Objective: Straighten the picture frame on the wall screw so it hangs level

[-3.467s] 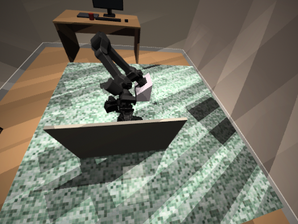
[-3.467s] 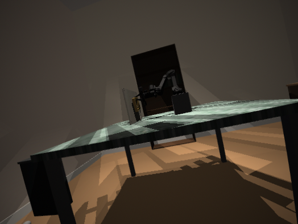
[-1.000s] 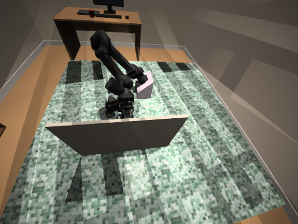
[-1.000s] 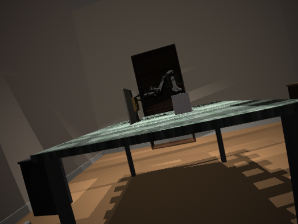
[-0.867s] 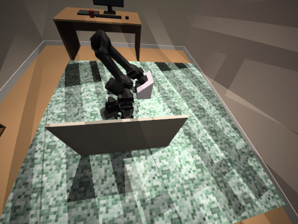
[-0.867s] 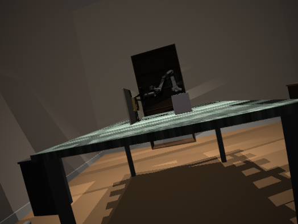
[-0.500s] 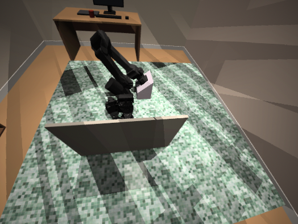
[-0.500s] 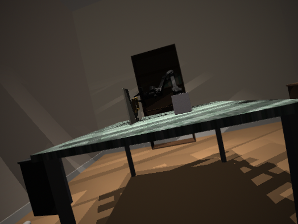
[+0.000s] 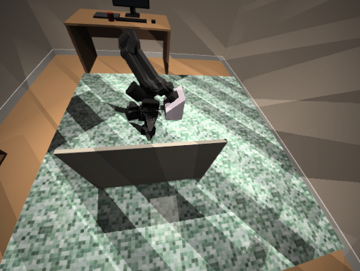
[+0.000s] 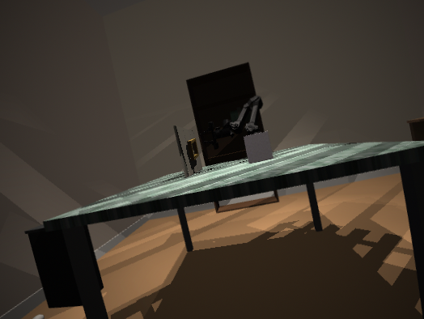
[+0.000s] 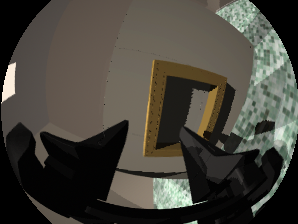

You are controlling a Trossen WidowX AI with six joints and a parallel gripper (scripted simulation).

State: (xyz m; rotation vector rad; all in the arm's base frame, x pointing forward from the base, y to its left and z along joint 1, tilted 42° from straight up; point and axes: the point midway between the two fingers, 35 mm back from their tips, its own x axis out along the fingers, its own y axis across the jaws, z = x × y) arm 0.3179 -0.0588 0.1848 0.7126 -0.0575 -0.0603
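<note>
The gold picture frame [image 11: 158, 95] [image 10: 192, 142] hangs on the front of the upright wall panel [image 9: 148, 168] [image 11: 127, 90]; the panel hides it in the top view. In the wrist view its top edge slopes down to the right and its lower edge looks nearly flat, but the lens bends and tilts the view, so I cannot tell how level it is. The screw and notched strip are hidden. My gripper [image 9: 149, 135] [image 10: 212, 135] [image 11: 154, 127] is open and empty. Its fingers point at the panel, back from the frame, with a gap visible in the exterior view.
A pale block [image 9: 175, 110] [image 10: 259, 146] stands beside the arm on the green speckled table [image 9: 223, 192]. A desk [image 9: 79, 18] with a monitor stands behind. A dark bookcase-like shape [image 10: 218, 77] stands beyond the arm in the exterior view. Shadows cross the panel and frame opening.
</note>
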